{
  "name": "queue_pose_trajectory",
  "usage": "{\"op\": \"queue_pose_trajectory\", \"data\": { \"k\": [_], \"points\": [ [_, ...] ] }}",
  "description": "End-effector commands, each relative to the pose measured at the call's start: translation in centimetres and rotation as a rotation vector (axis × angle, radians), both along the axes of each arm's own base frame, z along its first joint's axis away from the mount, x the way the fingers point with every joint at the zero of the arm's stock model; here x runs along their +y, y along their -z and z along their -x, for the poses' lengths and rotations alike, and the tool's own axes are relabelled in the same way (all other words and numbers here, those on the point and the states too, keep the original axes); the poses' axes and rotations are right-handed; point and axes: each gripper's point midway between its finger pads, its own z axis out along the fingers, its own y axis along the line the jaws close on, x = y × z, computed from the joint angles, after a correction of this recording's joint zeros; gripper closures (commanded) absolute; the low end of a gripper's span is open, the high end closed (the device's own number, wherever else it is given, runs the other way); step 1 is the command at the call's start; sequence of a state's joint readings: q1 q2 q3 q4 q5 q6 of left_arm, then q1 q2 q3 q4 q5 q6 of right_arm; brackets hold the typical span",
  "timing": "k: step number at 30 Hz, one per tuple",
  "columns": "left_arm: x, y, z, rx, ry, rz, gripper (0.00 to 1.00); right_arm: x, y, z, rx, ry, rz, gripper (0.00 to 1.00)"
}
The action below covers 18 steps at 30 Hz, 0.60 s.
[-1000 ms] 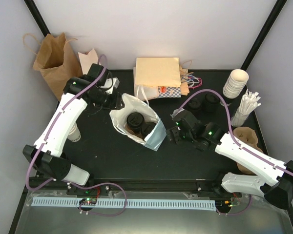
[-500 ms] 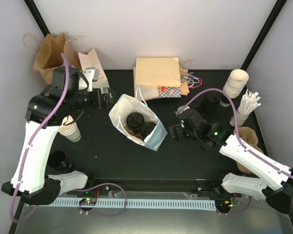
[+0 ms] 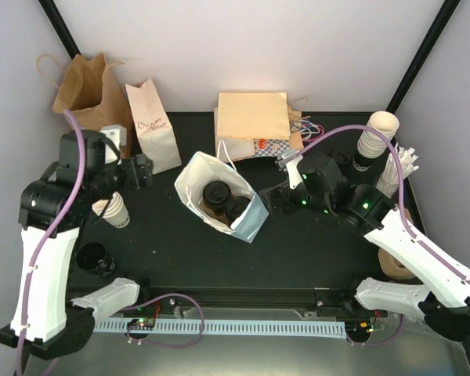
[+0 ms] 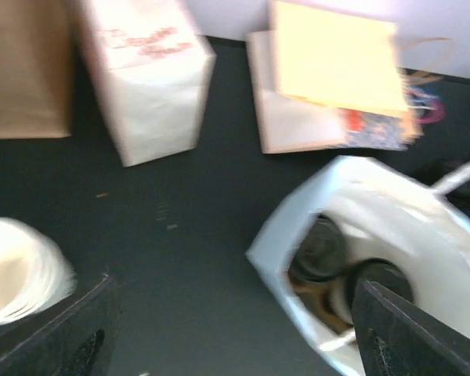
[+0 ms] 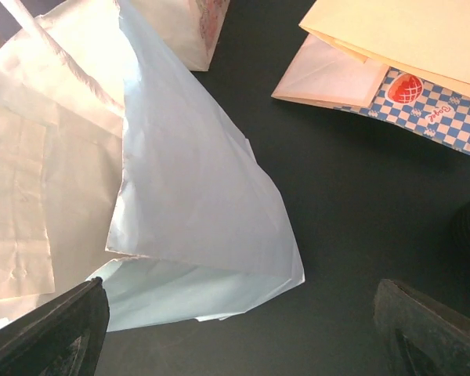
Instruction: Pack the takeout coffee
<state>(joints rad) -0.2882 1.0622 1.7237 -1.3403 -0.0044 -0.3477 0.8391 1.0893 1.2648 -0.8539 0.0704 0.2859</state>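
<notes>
Black worktop [image 3: 164,235] carries a white paper bag [image 3: 197,174] at its middle, mouth open upward and leaning toward the left. Its pale blue side panel faces near and right. Two round black lids show side by side inside that mouth. The takeout coffee [image 3: 217,193] stands there on the far-left side, its neighbour touching it on the near-right. From the left wrist view the same two lids sit deep in the bag, with a little cream cup wall below them.

Well left of the bag, the left end effector [image 4: 239,333] hangs above the worktop with its fingers [image 4: 59,333] spread wide and nothing between them. A stack of cream paper cups [image 3: 114,211] stands just beside it, with a stack of black lids [image 3: 94,258] nearer the front edge.

On the bag's right, the right end effector [image 5: 243,337] points at the blue panel, fingers [image 5: 51,329] likewise spread and gripping nothing. Whether it touches the paper cannot be told.

Along the far edge stand a brown paper bag [image 3: 82,98] at the left and a small white bag with red print [image 3: 153,133] beside it. At the centre lies a flat pile of bags [image 3: 252,117], a blue-checked one peeking out beneath. A tall stack of bare cups [image 3: 376,133] and some wrapped straws [image 3: 397,168] occupy the far right.
</notes>
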Motion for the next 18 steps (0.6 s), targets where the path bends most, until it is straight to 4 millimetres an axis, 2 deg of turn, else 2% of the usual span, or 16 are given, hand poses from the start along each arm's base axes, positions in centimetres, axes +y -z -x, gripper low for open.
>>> {"op": "queue_pose_trajectory", "data": {
  "k": [1, 5, 8, 14, 18],
  "points": [
    [6.7, 3.1, 1.6, 0.079, -0.276, -0.162, 0.21, 0.0, -1.3, 0.3, -0.026, -0.024, -0.024, 0.06],
    [9.6, 6.8, 1.2, 0.132, -0.414, -0.178, 0.33, -0.3, -1.2, 0.6, -0.039, -0.024, -0.032, 0.06],
    [10.0, 9.7, 0.7, 0.193, -0.466, -0.119, 0.34, -0.8, -1.5, 1.0, -0.055, -0.022, -0.051, 0.06],
    [8.8, 10.8, -0.3, 0.169, -0.430, -0.048, 0.29, -3.1, -1.7, 1.1, -0.095, 0.063, -0.052, 0.04],
    [9.5, 11.2, -0.1, 0.172, -0.473, -0.057, 0.29, -3.4, -1.4, 1.8, -0.100, 0.043, -0.070, 0.04]
  ]
}}
